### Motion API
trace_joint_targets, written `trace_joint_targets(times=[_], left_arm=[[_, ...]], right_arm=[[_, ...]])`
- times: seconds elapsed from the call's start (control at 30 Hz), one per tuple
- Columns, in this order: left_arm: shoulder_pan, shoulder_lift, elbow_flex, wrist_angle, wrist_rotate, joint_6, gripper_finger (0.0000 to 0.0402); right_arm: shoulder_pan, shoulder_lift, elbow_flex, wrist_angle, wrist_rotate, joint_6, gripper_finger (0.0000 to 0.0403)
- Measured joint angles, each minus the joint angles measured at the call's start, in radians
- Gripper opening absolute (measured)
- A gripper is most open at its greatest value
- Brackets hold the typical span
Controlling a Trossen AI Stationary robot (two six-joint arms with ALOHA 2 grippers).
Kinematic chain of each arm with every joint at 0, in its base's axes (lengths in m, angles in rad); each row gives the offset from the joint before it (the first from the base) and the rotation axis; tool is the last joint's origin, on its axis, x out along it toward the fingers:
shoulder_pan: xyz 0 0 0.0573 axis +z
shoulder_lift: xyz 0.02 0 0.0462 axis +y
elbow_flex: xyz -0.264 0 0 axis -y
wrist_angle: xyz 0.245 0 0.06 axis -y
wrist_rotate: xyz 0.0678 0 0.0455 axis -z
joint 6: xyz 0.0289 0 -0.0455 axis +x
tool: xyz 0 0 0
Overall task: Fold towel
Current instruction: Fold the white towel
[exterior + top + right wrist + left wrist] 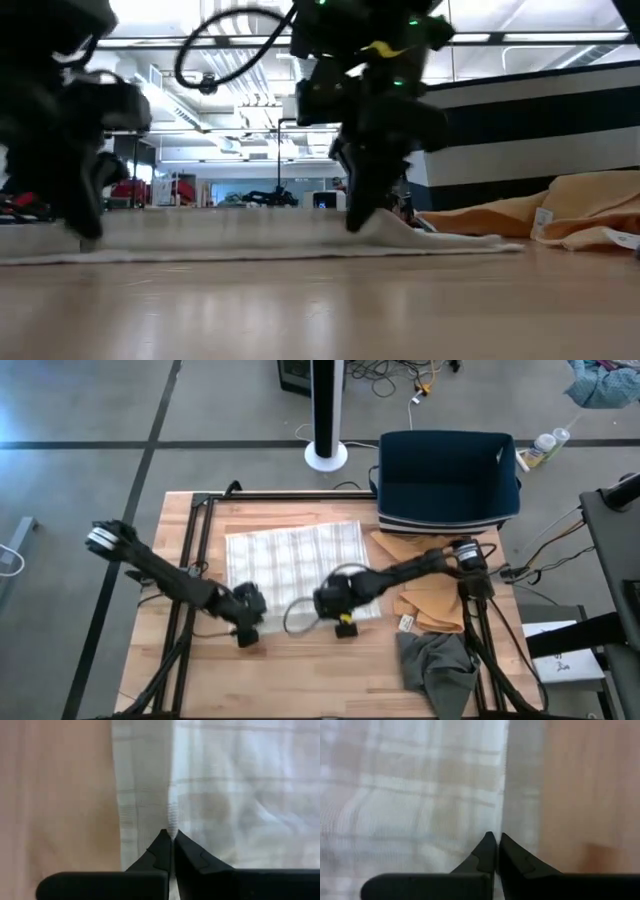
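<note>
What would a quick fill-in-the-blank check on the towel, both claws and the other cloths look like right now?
1. The white checked towel lies ____ on the wooden table.
2. The left claw and the right claw are both ____ at the towel's near edge.
3. Right of the towel lie tan cloths and one ____ cloth.

Missing words: flat; shut; grey

Towel (295, 560): thin woven checked cloth, matt. Table (300, 670): smooth light wood, slight sheen. Fingers (159, 851): matt black plastic.
</note>
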Motion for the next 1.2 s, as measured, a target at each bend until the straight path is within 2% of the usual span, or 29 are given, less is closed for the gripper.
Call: trace_joint_targets(times=[0.07,0.17,0.2,0.27,0.37,0.6,0.73,0.83,0.93,1.07,1.2], left_arm=[[0.009,-0.08,-0.007,0.002,0.044,-0.015,0.0002],[-0.048,-0.139,0.008,0.023,0.053,-0.075,0.0002],[-0.076,-0.141,0.019,0.032,0.029,-0.091,0.0002],[-0.126,-0.119,0.034,0.04,-0.026,-0.116,0.0002],[-0.167,-0.047,0.051,0.088,-0.035,-0.135,0.0002],[-0.185,0.202,0.053,0.416,0.066,-0.135,0.0002],[-0.184,0.342,0.083,0.466,0.1,-0.123,0.0001],[-0.182,0.396,0.094,0.482,0.111,-0.104,0.0002],[-0.16,0.394,0.082,0.484,0.114,-0.093,0.0004],[-0.097,0.311,0.051,0.382,0.09,-0.047,0.0002],[0.029,0.177,0.023,0.175,0.024,0.088,0.0002]], right_arm=[[-0.009,-0.01,0.026,-0.042,-0.06,-0.001,0.0003],[0.009,-0.025,0.038,-0.048,-0.276,0.004,0.0003],[0.023,-0.026,0.036,-0.049,-0.311,0.005,0.0003],[0.049,-0.016,0.024,-0.039,-0.32,-0.002,0.0003],[0.076,-0.006,0.001,-0.025,-0.319,-0.003,0.0002],[0.096,-0.006,-0.033,-0.021,-0.343,0.048,0.0002],[0.104,-0.006,-0.054,-0.004,-0.342,0.047,0.0002],[0.104,-0.007,-0.085,0.024,-0.309,0.056,0.0002],[0.091,-0.007,-0.098,0.021,-0.219,0.052,0.0002],[0.046,-0.01,-0.094,0.017,-0.091,0.003,0.0002],[-0.018,-0.01,-0.076,0.014,0.121,-0.083,0.0002]])
